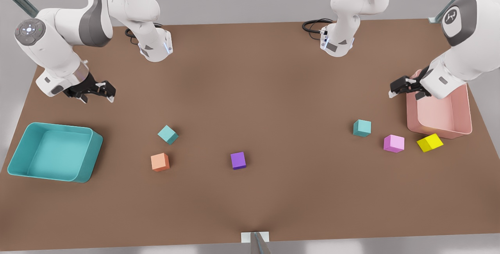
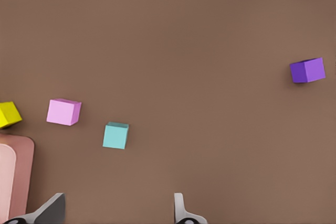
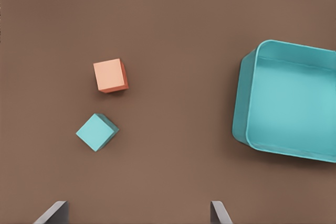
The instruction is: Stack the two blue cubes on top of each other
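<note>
Brown table (image 1: pixel 250 90), both hands (image 1: pixel 95 92) (image 1: pixel 404 88) hovering open.

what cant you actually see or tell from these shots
- Pink bin: in the front view the left gripper and its arm cover one corner and part of the inside.
- Right gripper: in the right wrist view the picture's edge cuts off all but the fingertips.

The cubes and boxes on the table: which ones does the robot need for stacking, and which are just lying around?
Needed:
- teal cube near the orange cube
- teal cube near the pink cube

Just lying about:
- orange cube
- purple cube
- pink cube
- yellow cube
- teal bin
- pink bin
</note>
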You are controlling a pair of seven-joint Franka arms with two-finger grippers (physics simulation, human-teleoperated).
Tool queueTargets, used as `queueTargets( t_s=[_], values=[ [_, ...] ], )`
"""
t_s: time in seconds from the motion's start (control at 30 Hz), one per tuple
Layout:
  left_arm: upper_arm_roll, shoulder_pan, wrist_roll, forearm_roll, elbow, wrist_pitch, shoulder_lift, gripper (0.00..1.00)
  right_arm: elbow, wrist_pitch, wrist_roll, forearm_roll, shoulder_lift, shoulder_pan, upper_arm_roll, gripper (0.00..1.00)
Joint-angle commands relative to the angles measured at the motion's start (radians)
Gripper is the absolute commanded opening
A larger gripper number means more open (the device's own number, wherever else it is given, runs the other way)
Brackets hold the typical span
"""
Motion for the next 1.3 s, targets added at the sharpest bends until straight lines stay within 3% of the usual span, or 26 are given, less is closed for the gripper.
queueTargets(
  t_s=[0.0,0.07,0.13,0.23,0.3,0.4,0.43,0.5,0.57,0.73,0.8,0.83,0.9,0.97,1.07,1.27],
  values=[
    [0.0,-0.004,0.003,0.002,0.001,0.047,0.003,1.0,0.001,0.057,-0.039,0.0,-0.001,-0.001,0.0,1.0],
    [-0.005,-0.007,0.003,0.001,0.008,0.052,0.005,1.0,-0.002,0.074,-0.037,0.0,0.018,0.002,0.002,1.0],
    [-0.009,-0.019,0.005,0.033,0.001,0.048,0.016,1.0,-0.003,0.178,-0.002,0.003,0.134,0.005,0.002,1.0],
    [-0.019,-0.019,0.008,0.047,0.001,0.05,0.008,1.0,0.001,0.271,0.395,0.002,0.285,0.007,0.022,1.0],
    [-0.02,-0.024,0.017,0.039,0.004,0.038,0.016,1.0,-0.005,0.251,0.661,0.003,0.305,0.007,0.037,1.0],
    [-0.019,-0.01,0.014,0.041,0.0,0.03,0.016,1.0,0.001,0.228,0.704,0.012,0.309,0.007,0.062,1.0],
    [-0.019,-0.01,0.018,0.039,-0.003,0.024,0.016,1.0,0.006,0.229,0.691,0.008,0.312,0.007,0.085,1.0],
    [-0.023,-0.027,0.002,0.037,-0.006,-0.03,0.017,1.0,0.055,0.22,0.273,-0.018,0.352,0.008,0.109,1.0],
    [-0.025,-0.023,0.003,0.037,-0.003,-0.05,0.005,1.0,0.064,0.229,0.07,-0.056,0.351,0.007,0.135,1.0],
    [-0.086,-0.026,-0.005,0.048,0.008,-0.076,-0.032,1.0,0.03,0.271,0.11,-0.066,0.412,-0.021,0.134,1.0],
    [-0.089,-0.029,-0.005,0.053,-0.002,-0.007,0.031,1.0,0.027,0.292,0.064,-0.093,0.427,-0.01,0.134,1.0],
    [-0.094,-0.058,-0.005,0.113,-0.005,-0.001,0.051,1.0,0.027,0.281,0.162,-0.09,0.432,-0.018,0.134,1.0],
    [-0.095,-0.047,-0.005,0.123,-0.032,0.047,0.097,1.0,0.018,0.238,0.769,-0.087,0.426,-0.01,0.184,1.0],
    [-0.095,-0.036,-0.003,0.125,-0.176,0.219,0.072,1.0,0.018,0.235,0.892,-0.038,0.421,-0.007,0.19,1.0],
    [-0.095,-0.024,-0.001,0.143,-0.252,0.32,0.08,1.0,0.02,0.226,0.904,-0.012,0.424,-0.019,0.19,1.0],
    [-0.095,-0.021,0.0,0.143,-0.256,0.322,0.086,1.0,0.023,0.223,1.151,0.0,0.418,-0.067,0.19,1.0]
  ],
)
